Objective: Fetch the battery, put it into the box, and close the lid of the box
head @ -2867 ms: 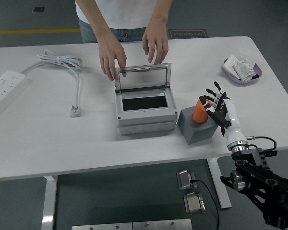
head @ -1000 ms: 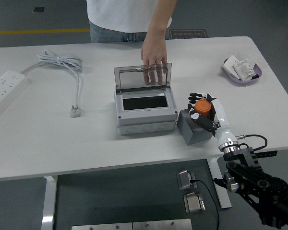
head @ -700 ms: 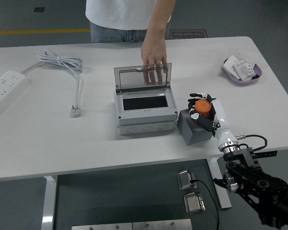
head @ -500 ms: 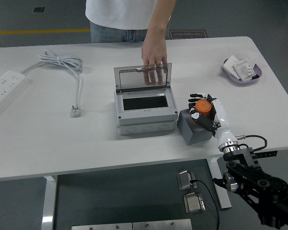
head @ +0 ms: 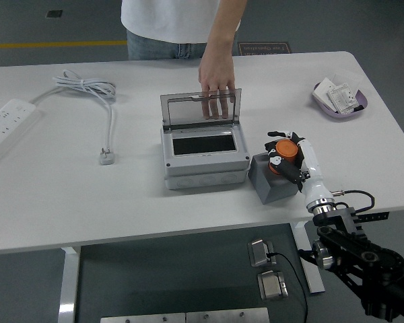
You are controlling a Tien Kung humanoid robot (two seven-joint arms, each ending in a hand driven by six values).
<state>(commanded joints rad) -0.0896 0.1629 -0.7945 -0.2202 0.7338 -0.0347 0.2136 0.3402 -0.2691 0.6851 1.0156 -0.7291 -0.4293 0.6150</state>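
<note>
The right hand (head: 287, 156) is gripping the orange cylindrical battery (head: 285, 151) above a grey block (head: 273, 183); no label is readable.

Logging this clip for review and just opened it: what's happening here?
The robot's right hand is closed around the orange battery, which sits on top of a grey block. Across the table, a person's hand rests behind the upright clear lid of the grey box, which stands open. The left arm isn't visible.
</note>
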